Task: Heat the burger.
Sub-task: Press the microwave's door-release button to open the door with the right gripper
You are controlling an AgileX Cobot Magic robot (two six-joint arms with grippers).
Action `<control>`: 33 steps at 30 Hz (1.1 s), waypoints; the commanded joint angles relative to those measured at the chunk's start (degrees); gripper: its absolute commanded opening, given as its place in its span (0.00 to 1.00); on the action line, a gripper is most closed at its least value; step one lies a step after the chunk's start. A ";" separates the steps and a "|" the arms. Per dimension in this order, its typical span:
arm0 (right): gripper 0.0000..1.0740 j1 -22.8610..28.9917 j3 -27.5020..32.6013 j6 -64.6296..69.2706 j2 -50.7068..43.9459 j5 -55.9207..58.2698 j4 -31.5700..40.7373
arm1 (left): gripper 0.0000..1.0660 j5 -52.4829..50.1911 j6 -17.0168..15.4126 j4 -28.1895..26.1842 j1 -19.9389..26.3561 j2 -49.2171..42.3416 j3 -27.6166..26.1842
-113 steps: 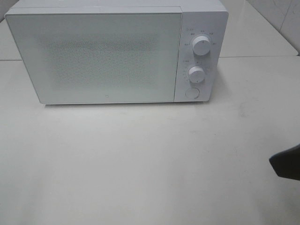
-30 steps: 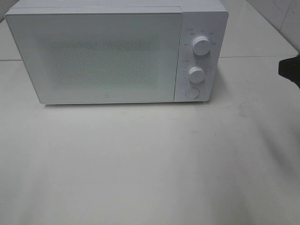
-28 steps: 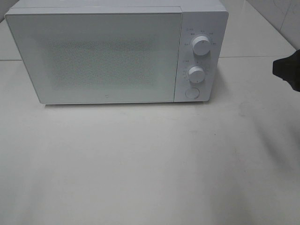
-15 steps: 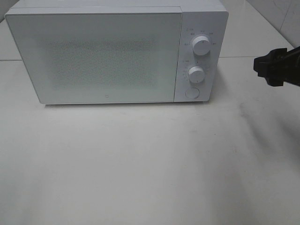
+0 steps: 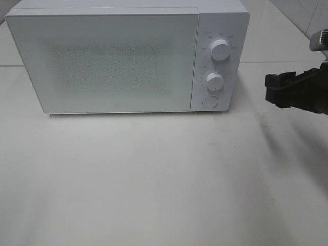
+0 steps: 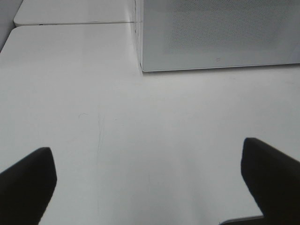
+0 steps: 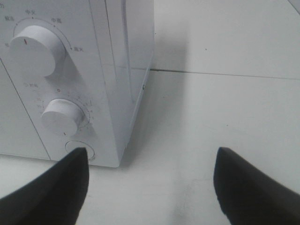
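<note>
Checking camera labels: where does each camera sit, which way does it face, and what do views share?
Exterior high: mounted high, before the table, looking down at the microwave front; the right gripper shows at the right edge.
Left wrist: behind the open left gripper, low, facing the microwave's lower door corner.
Right wrist: behind the right gripper, facing the control panel; its open fingers show.
Shared: exterior high and right wrist both show two knobs and the round button.
</note>
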 commanded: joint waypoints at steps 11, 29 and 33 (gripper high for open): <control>0.68 9.22 4.70 -13.12 9.17 -17.07 16.04 | 0.94 0.00 -0.40 -0.17 0.11 -1.09 0.17; 0.68 30.60 2.23 -13.92 20.40 -29.68 40.45 | 0.94 0.00 -0.40 -0.17 0.11 -1.09 0.17; 0.68 31.80 0.40 -13.92 21.72 -29.56 40.57 | 0.94 0.00 -0.40 -0.17 0.11 -1.09 0.17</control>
